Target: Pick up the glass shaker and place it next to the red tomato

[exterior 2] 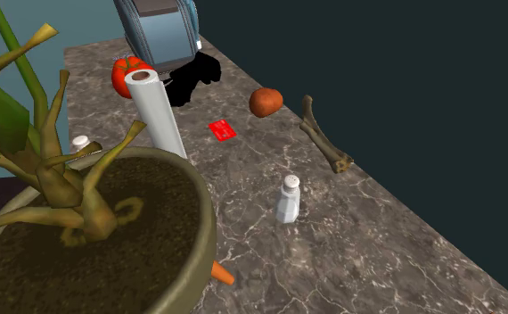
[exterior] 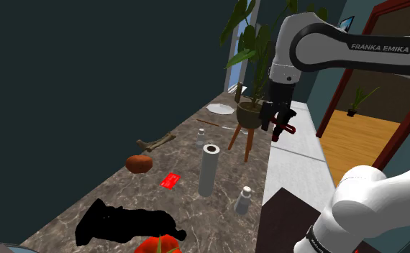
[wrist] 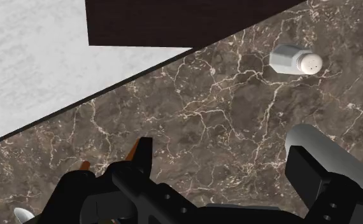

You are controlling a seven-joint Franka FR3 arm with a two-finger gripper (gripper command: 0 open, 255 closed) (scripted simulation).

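Two shakers up on the marble counter (exterior: 124, 190): first shaker (exterior: 244, 199) lower centre in the shoulder view, near the paper towel roll (exterior: 209, 169); second shaker (exterior: 201, 136) mid-frame. At the bottom edge, the red tomato (exterior: 158, 246). Right of centre hangs the gripper (exterior: 281, 129), fingers spread, empty, well apart from both.
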